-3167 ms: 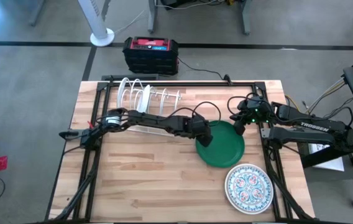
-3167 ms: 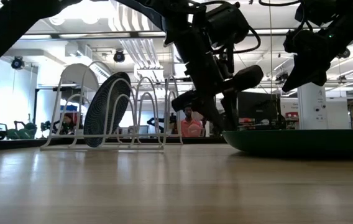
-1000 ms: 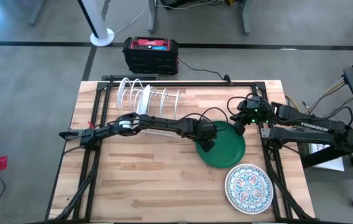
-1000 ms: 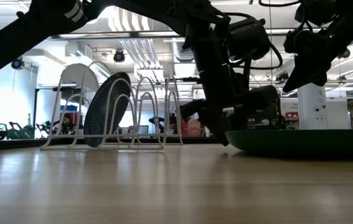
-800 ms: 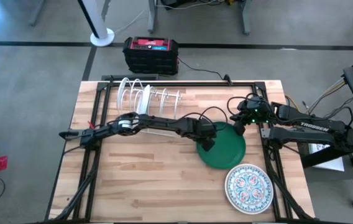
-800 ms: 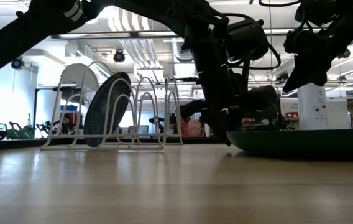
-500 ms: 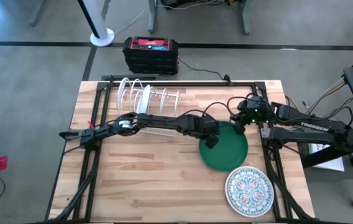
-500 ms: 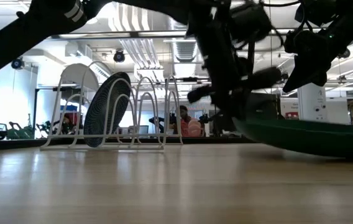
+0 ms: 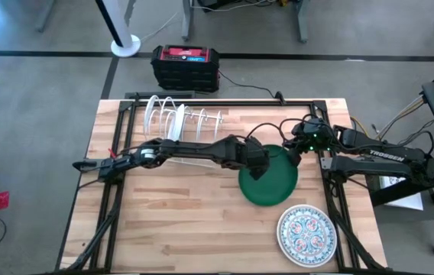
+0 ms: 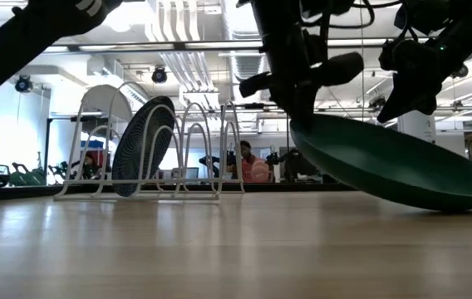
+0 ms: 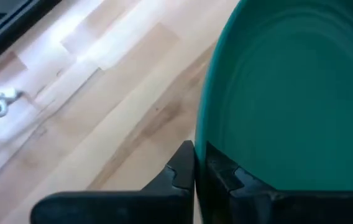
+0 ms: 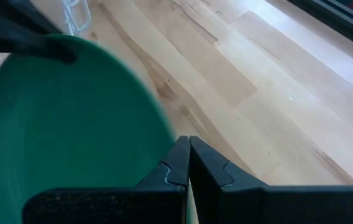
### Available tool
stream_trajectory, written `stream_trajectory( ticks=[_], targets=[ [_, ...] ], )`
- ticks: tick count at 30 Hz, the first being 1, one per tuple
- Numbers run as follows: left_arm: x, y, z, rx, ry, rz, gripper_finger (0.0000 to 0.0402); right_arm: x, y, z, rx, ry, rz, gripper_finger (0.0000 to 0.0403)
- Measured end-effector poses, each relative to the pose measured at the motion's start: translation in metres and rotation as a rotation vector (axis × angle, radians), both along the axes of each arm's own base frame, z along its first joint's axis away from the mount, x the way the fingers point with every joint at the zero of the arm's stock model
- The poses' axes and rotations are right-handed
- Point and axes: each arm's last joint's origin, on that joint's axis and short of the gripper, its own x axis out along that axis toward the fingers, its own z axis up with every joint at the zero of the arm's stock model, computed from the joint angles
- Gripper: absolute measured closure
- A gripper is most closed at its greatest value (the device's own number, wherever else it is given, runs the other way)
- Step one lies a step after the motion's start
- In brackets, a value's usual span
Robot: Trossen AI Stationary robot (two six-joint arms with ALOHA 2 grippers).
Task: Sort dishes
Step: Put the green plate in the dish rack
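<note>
The floral plate (image 9: 303,233) lies flat on the tabletop (image 9: 171,221) at its near right corner. Just beyond it, the green plate (image 9: 268,181) is tilted: in the low view its rack-side edge is raised while the opposite edge rests on the wood. The left gripper (image 9: 256,169) is clamped on that raised rim, jaws pinched tight around the edge with the plate's hollow face beside them. The right gripper (image 9: 294,158) hovers by the plate's far right edge, jaws pressed together and holding nothing. Farther back, toward the left, a white wire rack (image 9: 183,122) stands holding a dark plate (image 10: 142,146) upright.
</note>
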Motion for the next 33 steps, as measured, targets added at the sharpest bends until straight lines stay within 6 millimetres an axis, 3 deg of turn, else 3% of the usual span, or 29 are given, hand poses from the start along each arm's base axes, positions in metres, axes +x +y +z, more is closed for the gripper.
stream_trajectory(
  ticks=[6, 12, 16, 20, 33],
  targets=[
    [-0.012, -0.016, 0.028, 0.092, -0.026, 0.000, 0.0401, 0.000, 0.000, 0.000, 0.000, 0.000, 0.000, 0.0403],
    [-0.041, -0.038, 0.079, 0.258, -0.094, 0.036, 0.0401, 0.000, 0.000, 0.001, -0.001, -0.003, -0.001, 0.0403],
    [-0.058, -0.047, 0.101, 0.347, -0.122, 0.071, 0.0402, 0.000, 0.000, 0.001, -0.001, -0.003, 0.000, 0.0403],
    [-0.071, -0.050, 0.116, 0.381, -0.134, 0.087, 0.0402, 0.000, 0.000, 0.001, 0.001, -0.006, -0.003, 0.0403],
    [-0.109, -0.041, 0.138, 0.504, -0.060, 0.193, 0.0401, 0.000, 0.000, 0.001, 0.005, -0.007, -0.009, 0.0403]
  ],
)
